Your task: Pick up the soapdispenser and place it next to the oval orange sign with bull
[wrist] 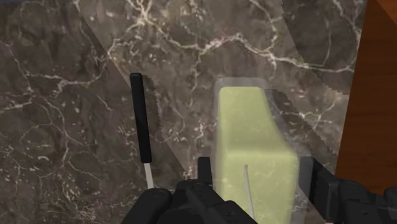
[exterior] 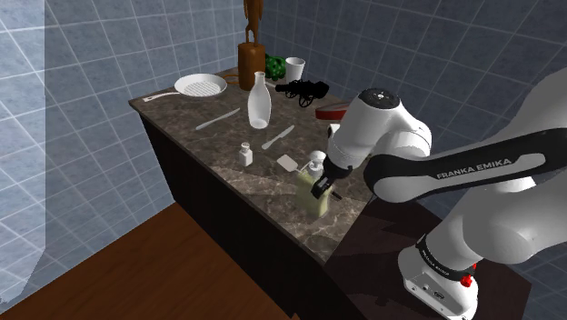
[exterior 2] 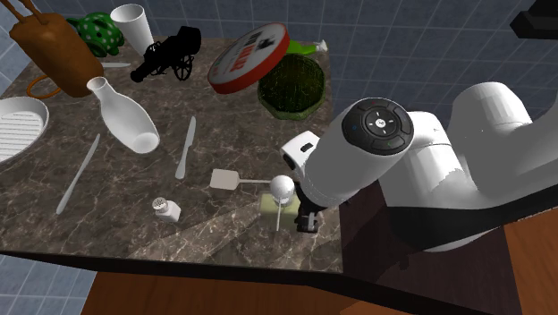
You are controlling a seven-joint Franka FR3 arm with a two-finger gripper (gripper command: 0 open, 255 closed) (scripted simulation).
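The gripper (wrist: 256,173) is down over the pale yellow dispenser (wrist: 254,137), fingers (wrist: 205,170) narrowed and pressed to both its sides. The dispenser stands near the counter's (exterior: 227,173) corner beside the stand, well apart from the sign (exterior 2: 248,55).

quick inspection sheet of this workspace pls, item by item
surface: dark marbled counter, crowded
job's things: pale yellow soap dispenser upright near the counter's edge; oval red-rimmed sign further along the counter, apart from it
clutter: white bottle, table knife, shaker, spatula, toy cannon, green mesh bowl
grippers: claw low at the soap dispenser
cables: nothing seen
surroundings: blue tiled walls, wooden floor
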